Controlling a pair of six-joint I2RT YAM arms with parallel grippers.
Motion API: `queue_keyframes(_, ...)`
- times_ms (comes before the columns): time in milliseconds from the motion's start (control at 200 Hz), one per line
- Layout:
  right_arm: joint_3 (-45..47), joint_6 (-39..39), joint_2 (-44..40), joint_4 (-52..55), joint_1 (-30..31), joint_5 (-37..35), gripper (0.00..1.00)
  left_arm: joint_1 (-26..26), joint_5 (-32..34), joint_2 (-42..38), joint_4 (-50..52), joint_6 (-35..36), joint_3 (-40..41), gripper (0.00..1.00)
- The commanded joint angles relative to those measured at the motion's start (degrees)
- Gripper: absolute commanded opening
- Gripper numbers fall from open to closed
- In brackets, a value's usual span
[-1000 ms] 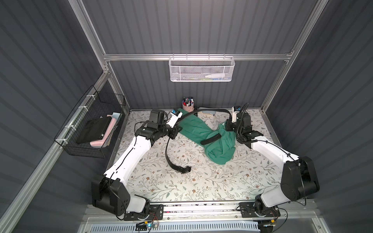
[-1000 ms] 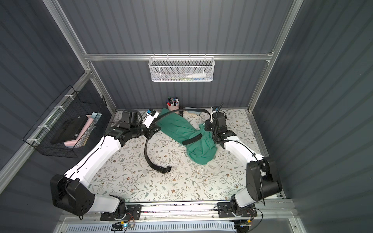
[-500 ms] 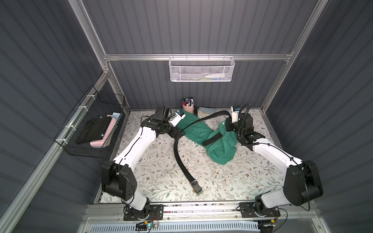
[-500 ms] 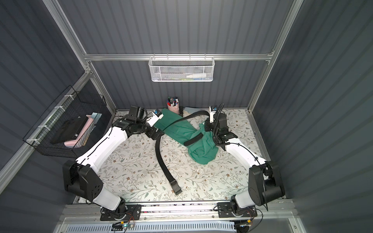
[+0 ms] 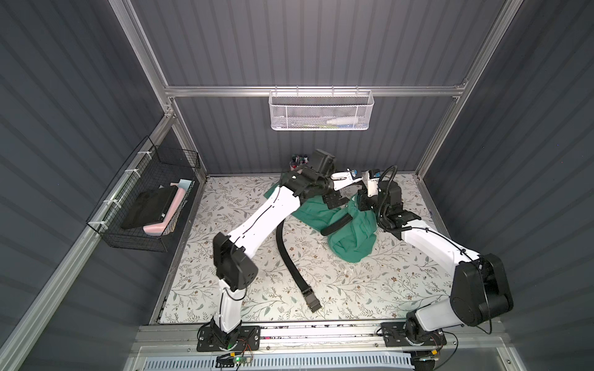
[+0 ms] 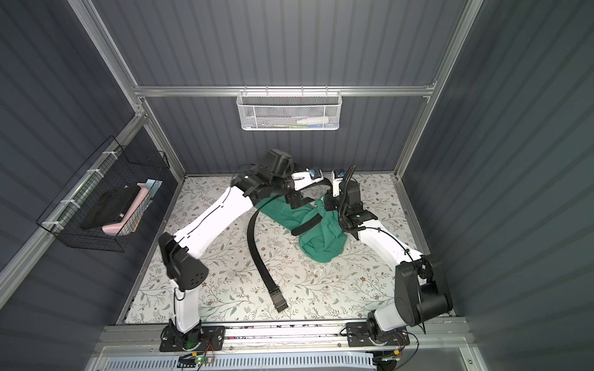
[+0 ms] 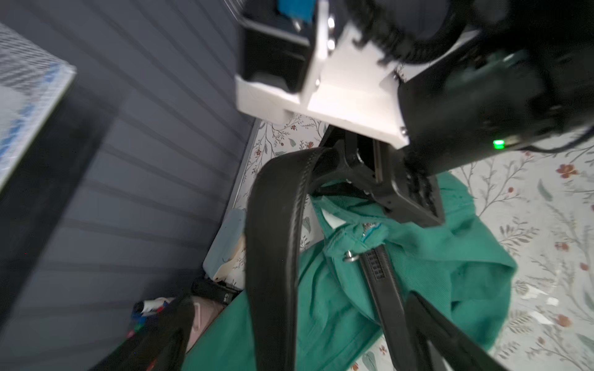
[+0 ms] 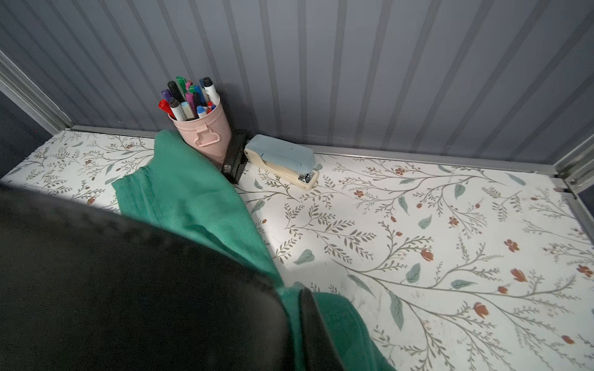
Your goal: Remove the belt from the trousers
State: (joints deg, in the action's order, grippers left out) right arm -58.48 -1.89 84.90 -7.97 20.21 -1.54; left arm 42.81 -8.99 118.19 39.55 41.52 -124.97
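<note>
L gripper freed belt, maybe, stapler wrist-only

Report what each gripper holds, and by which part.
Right gripper: the trousers, pinched at the waistband edge. Left gripper: nothing. Its fingers stand open, with the belt running loose between them.

Left end effector gapes wide, close beside the clamped right end effector.
</note>
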Motion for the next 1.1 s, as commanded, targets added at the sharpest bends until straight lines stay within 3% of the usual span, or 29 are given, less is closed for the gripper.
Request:
queue_keyframes(0, 0.03, -0.57, -0.85, 0.29, 0.44, 1.72, 0.04, 1.35, 6.98, 4.86, 0.39, 3.83, -5.46, 0.96)
queue_keyframes(65, 0.35, -0.64, -0.88, 0.50, 0.54, 1.69, 0.04, 1.49, 7.35, 7.64, 0.14, 2.66, -9.79, 0.83)
queue_keyframes(195, 0.81, -1.89, -1.29, 0.82, 0.54, 0.97, 0.09, 1.48, 5.25, 9.98, 0.82, -1.43, -16.11, 0.21)
queue_keyframes(265, 0.94, -2.88, -1.80, 1.29, 0.54, -0.83, 0.20, 1.49, 3.27, 8.18, -0.20, -1.98, -14.94, 0.00)
queue_keyframes(345, 1.92, -3.99, -1.86, 0.35, 0.45, -3.53, 0.42, 1.23, 2.99, 4.96, -1.87, -3.21, -12.93, 0.00)
queue_keyframes(490, 2.39, -5.78, -0.42, -0.56, -0.08, -4.05, 0.54, -1.82, 2.05, 0.50, -1.43, -4.37, -14.51, 0.00)
queue_keyframes(685, 3.40, -8.33, 1.61, -1.72, -0.82, -5.11, 0.57, -9.63, -3.48, -5.92, -4.07, -12.92, -11.66, 0.00)
queue_keyframes(1091, -2.69, -10.88, 9.24, 4.45, -1.83, -6.01, 0.58, -13.50, -3.22, -13.68, -7.39, -14.75, -4.54, 0.00)
